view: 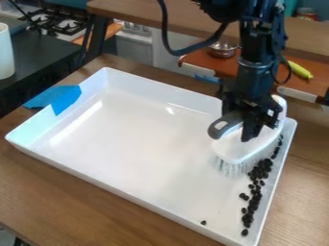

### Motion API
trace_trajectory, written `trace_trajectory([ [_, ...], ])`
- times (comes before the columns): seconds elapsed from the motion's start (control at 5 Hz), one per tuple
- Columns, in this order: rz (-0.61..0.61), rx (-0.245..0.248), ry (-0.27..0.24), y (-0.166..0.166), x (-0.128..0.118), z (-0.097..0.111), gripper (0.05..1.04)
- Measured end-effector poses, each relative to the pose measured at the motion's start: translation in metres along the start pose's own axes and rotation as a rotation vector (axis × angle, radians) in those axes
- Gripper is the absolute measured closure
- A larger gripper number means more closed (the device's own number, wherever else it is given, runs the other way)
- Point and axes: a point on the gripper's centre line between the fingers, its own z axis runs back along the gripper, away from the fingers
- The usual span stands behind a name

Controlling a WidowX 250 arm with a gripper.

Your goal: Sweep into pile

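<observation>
The black gripper [252, 129] hangs over the right part of the white tray, shut on a white brush [241, 148] with a grey handle. The brush's pale bristles point down to the tray floor, just left of the dark beans. Black beans [254, 197] lie in a long, narrow strip along the right wall of the tray [128, 139], from beside the brush toward the near right corner. One bean [203, 222] sits apart near the front wall. Part of the brush is hidden behind the gripper.
Blue tape [64, 98] covers part of the tray's left rim. The tray stands on a wooden table [83, 202]. Behind are a metal pot [223, 49] and a yellow-green toy vegetable [300, 70] on a reddish-brown surface. A white cylinder [5, 52] stands at the far left.
</observation>
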Motion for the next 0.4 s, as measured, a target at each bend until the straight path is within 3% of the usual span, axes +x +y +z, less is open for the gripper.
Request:
trace_trajectory([
  [0.4,-0.076,-0.005,0.025,-0.001,-0.020,0.001,0.587],
])
